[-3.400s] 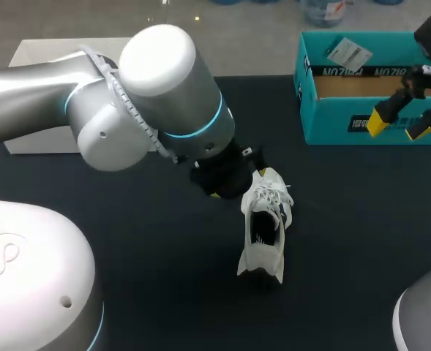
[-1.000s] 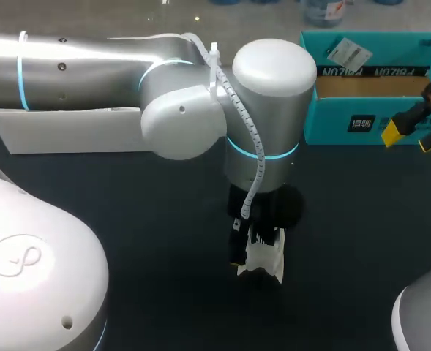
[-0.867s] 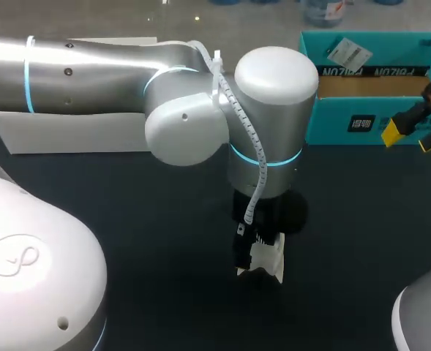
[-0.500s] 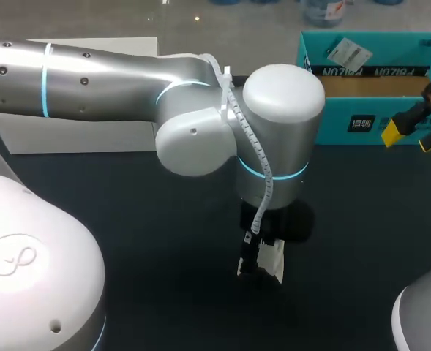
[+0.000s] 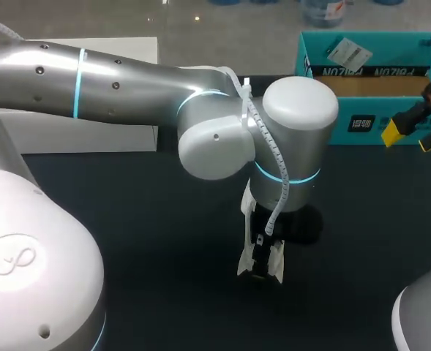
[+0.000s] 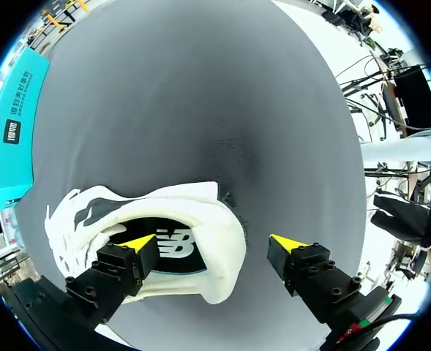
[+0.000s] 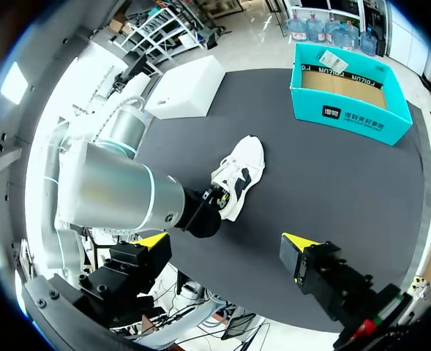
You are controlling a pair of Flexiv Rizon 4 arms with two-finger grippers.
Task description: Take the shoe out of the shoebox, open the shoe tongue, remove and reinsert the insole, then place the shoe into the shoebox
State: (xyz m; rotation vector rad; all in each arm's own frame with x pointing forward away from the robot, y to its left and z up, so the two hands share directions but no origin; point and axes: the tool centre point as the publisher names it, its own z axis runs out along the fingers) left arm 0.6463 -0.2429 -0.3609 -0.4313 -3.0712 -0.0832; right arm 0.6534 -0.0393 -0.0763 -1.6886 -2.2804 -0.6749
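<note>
1. On the table (image 5: 164,241), well apart from the shoebox (image 5: 347,126), the shoe (image 5: 265,262) is sitting upright on its sole.
2. Left gripper (image 6: 214,243) is straddling the heel with its jaws spread: one finger is over the insole (image 6: 173,247), the other outside. Right gripper (image 5: 411,137) is hanging spread and empty beside the shoebox.
3. Risk: the fingers may be lining up on the heel collar rather than the insole. With nothing pinning it, the shoe could lift or tip.
4. Its long axis is running away from me, heel nearest, toe pointing toward the far edge.

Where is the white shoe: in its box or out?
Out. The shoe lies on the black table, well apart from the open teal shoebox.
</note>
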